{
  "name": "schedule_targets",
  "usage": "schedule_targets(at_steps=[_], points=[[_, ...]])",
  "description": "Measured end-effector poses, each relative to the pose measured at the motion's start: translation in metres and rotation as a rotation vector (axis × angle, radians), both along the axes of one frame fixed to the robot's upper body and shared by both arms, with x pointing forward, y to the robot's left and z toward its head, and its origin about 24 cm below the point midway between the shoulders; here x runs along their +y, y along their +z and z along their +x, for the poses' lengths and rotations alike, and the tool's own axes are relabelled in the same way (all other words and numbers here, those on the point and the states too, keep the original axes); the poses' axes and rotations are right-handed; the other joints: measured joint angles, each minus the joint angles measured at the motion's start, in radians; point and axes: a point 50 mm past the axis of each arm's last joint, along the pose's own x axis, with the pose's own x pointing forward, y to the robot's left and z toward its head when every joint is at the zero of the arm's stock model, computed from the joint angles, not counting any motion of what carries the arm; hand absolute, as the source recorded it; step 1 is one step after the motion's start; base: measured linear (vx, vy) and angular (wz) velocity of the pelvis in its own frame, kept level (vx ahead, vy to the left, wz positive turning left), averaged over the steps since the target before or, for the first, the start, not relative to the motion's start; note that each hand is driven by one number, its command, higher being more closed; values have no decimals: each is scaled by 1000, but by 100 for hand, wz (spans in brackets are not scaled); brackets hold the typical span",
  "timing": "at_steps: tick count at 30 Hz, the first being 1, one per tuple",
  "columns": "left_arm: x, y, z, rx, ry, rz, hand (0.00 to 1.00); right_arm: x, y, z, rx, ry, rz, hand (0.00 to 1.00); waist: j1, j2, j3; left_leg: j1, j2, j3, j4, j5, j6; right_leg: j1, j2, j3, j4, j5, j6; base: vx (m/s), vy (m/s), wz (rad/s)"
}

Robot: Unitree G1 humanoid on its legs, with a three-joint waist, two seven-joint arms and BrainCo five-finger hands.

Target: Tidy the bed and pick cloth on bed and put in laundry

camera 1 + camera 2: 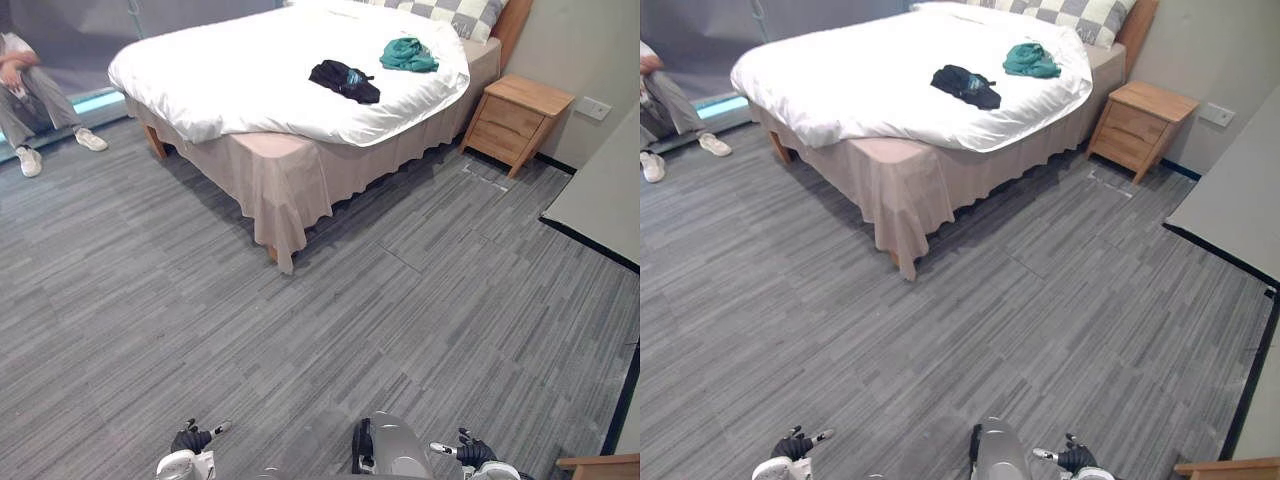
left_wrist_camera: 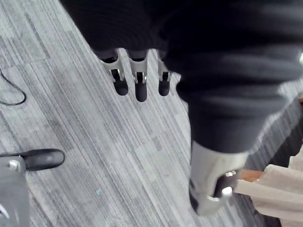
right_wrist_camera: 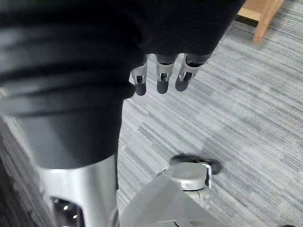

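Note:
A bed with a white duvet (image 1: 240, 70) stands across the far side of the room. On the duvet lie a black cloth (image 1: 343, 80) and, nearer the headboard, a green cloth (image 1: 407, 54). My left hand (image 1: 190, 440) and right hand (image 1: 470, 452) hang low at the near edge, far from the bed. In the left wrist view the fingers (image 2: 137, 82) are relaxed above bare floor and hold nothing. The right hand's fingers (image 3: 161, 78) are just as slack and empty.
A wooden nightstand (image 1: 515, 118) stands to the right of the bed. A checkered pillow (image 1: 460, 12) lies at the headboard. A person (image 1: 30, 95) sits at the far left. A grey raised surface (image 1: 605, 190) borders the right side. Grey plank floor (image 1: 300, 330) stretches between me and the bed.

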Motion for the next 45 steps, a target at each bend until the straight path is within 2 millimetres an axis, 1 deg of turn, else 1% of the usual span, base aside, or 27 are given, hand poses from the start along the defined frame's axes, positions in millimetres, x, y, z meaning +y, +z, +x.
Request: schedule_targets(at_steps=[1, 2, 3, 4, 5, 7, 8, 10, 12, 16, 17, 18, 19, 20, 21, 22, 24, 25, 28, 31, 32, 35, 36, 37, 39, 40, 45], points=[[0, 1, 1, -12, 9, -2, 0, -1, 0, -1, -3, -8, -2, 0, 1, 5, -6, -1, 7, -11, 15, 21, 35, -11, 8, -4, 30, -30, -30, 593, -431, -10], [0, 2, 4, -33, 24, -6, 0, 0, 1, 4, -17, -18, 4, 0, 12, -1, -4, -45, 30, -30, 126, 104, -1, -9, 27, 0, 48, -60, -62, 411, -305, -30], [0, 2, 2, -31, 25, -16, 0, 0, 2, 8, -27, -14, 6, 0, 13, -1, -4, -95, 52, -46, 236, 161, -18, 15, 43, -1, 36, -73, -65, 512, -390, -30], [-2, 0, -2, -26, 38, -25, 0, 1, 2, 7, -28, -11, 9, 0, 12, 1, -2, -171, 85, -86, 422, 270, -6, 76, 67, -7, 4, -99, -84, 549, -350, -6], [-4, -1, -5, -22, 41, -30, 0, 2, 1, 6, -26, -6, 8, 0, 11, 0, 4, -236, 111, -118, 579, 302, -13, 127, 87, -9, -32, -111, -98, 668, -353, 1], [-5, -5, -21, 2, 46, -37, 0, 7, 0, 5, -23, 35, 2, 0, 20, -3, 10, -412, 81, -172, 921, 232, -59, 295, 132, 4, -145, -129, -134, 567, -237, -3], [-5, -5, -25, 6, 43, -42, 0, 8, 0, 5, -27, 43, 1, 0, 23, -7, 12, -446, 62, -169, 938, 215, -62, 328, 137, 9, -167, -132, -142, 453, -159, -24], [-11, -8, -33, 12, 47, -59, 0, 7, 1, 9, -49, 48, -8, 0, 51, -2, 18, -548, 5, -109, 873, 164, -48, 418, 156, 29, -230, -139, -131, 397, -107, -43], [-19, -11, -42, 20, 59, -91, 0, 8, 5, 20, -86, 59, -13, 0, 65, -3, 22, -588, -40, -4, 662, 152, -33, 479, 155, 49, -264, -150, -122, 497, -42, -42], [-29, -12, -42, 9, 73, -122, 0, 7, 10, 27, -117, 86, -34, 0, 73, -3, 22, -595, -127, 113, 167, 277, -5, 580, 138, 84, -260, -260, -86, 534, 99, -23], [-29, -11, -40, 4, 62, -120, 0, 4, 11, 26, -112, 92, -43, 0, 73, 0, 16, -593, -131, 135, 113, 299, 20, 594, 133, 88, -227, -316, -73, 548, 202, -4], [-27, -11, -39, 6, 62, -116, 0, 4, 10, 25, -107, 95, -44, 0, 74, -14, 10, -592, -146, 138, 125, 344, 81, 597, 111, 90, -196, -356, -61, 584, 221, -6], [-23, -11, -42, 15, 70, -110, 0, 5, 9, 23, -95, 101, -41, 0, 73, -38, -17, -589, -179, 149, 140, 357, 135, 587, 74, 91, -140, -393, -29, 488, 150, -9], [-16, -10, -42, 31, 67, -98, 0, 5, 8, 23, -80, 109, -39, 0, 72, -71, -36, -581, -215, 162, 141, 323, 170, 496, 22, 71, 65, -411, 44, 722, 216, 7], [-12, -8, -31, 15, 37, -81, 0, 7, 7, 31, -84, 121, -32, 0, 61, -77, -30, -539, -239, 150, 123, 305, 179, 355, -42, 52, 383, -358, 129, 590, 173, 23], [-11, -7, -28, 14, 14, -70, 0, 8, 7, 31, -80, 125, -28, 0, 56, -79, -27, -509, -244, 146, 118, 296, 182, 334, -58, 41, 443, -364, 116, 694, 209, 39], [-8, -4, -21, -3, -37, -48, 0, 10, 6, 30, -78, 133, -26, 0, 56, -64, -15, -376, -250, 102, 59, 281, 171, 319, -77, 16, 449, -377, 90, 516, 100, 33], [-8, -2, -15, -35, -43, -44, 0, 9, 8, 32, -100, 135, -35, 0, 51, -35, -10, -298, -235, 54, 1, 269, 150, 295, -60, 3, 365, -378, 86, 453, 31, 37], [-8, 6, 10, -117, -47, -40, 0, 9, 5, 23, -89, 107, -23, 0, 44, -34, -15, -250, -225, -51, -54, 255, 118, 211, -50, 49, 74, -316, 94, 408, -63, 97], [-7, 10, 19, -157, -18, -43, 0, 23, -4, 2, -46, 31, 41, 0, 45, -32, -14, -254, -186, -164, 0, 186, 64, 163, -37, 206, -171, -127, 88, 348, -208, 106], [-5, 10, 16, -155, -1, -42, 0, 26, -5, -1, -46, 4, 52, 0, 46, -35, -16, -252, -177, -176, 22, 166, 51, 162, -34, 227, -183, -97, 93, 356, -297, 87], [8, 12, -1, -156, 68, -20, 0, 40, -9, -11, -36, -15, 119, 0, 61, -93, -56, -251, -156, -218, 134, 64, -27, 181, -49, 217, -160, 39, 78, 437, -420, 68], [12, 12, -4, -157, 88, -13, 0, 45, -11, -14, -26, -18, 137, 0, 66, -115, -70, -250, -152, -216, 162, 35, -54, 205, -58, 190, -162, 3, 84, 414, -474, 40], [-3, 7, -7, -157, 137, -66, 0, 28, -5, -3, -51, -10, 102, 0, 80, -52, -72, -254, -72, -189, 200, 36, -93, 227, -3, 143, -155, -6, 54, 416, -503, 37], [-21, 2, -8, -154, 147, -119, 0, 15, -1, 1, -61, -6, 68, 0, 76, -16, -85, -243, -39, -157, 173, 71, -111, 248, 17, 106, -168, -36, 28, 257, -333, 43], [-34, -1, -8, -150, 154, -153, 0, 11, 0, 2, -62, -6, 58, 0, 73, -5, -87, -230, -21, -131, 133, 119, -115, 266, 25, 68, -180, -49, 8, 179, -237, 56], [-34, -4, -17, -105, 174, -145, 0, 19, -7, -7, -5, -21, 91, 0, 55, 0, -92, -208, -19, 29, 4, 252, -89, 336, 19, -55, -249, -62, -13, 86, -195, 80]])
